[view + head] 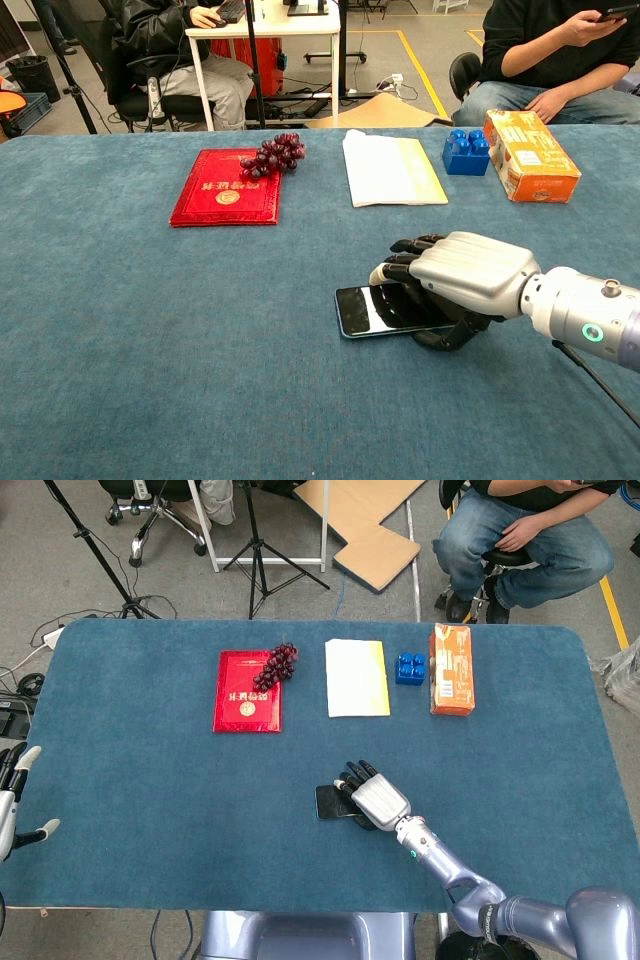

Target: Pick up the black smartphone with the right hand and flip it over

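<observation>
— What's over at the far left?

— The left robot hand (14,800), at about nine o'clock off the edge of the blue surface (130,780), holding nothing, fingers apart and only partly in frame. It is well away from the job.

— And the phone?

— The black smartphone (385,308) lies near the middle front of the surface, long axis running left to right. Its left end sticks out at nine o'clock from the right robot hand (465,275), which is plainly the nearer of the two.

— Has it got a grip?

— The fingers (400,262) arch over the far long edge and the thumb sits low at the near edge, so I'd say it holds the phone edge to edge. The right end looks a touch raised, though from the chest view I can't be sure.

— What can't you see?

— The right half of the phone is under the palm, and the contact points are hidden. From the head view the right robot hand (370,798) covers about half of it. Which face is up, I can tell: the screen.

— Anything behind?

— Between ten and eleven o'clock, well apart: a red booklet (246,692) with grapes (276,665) on its corner.
</observation>
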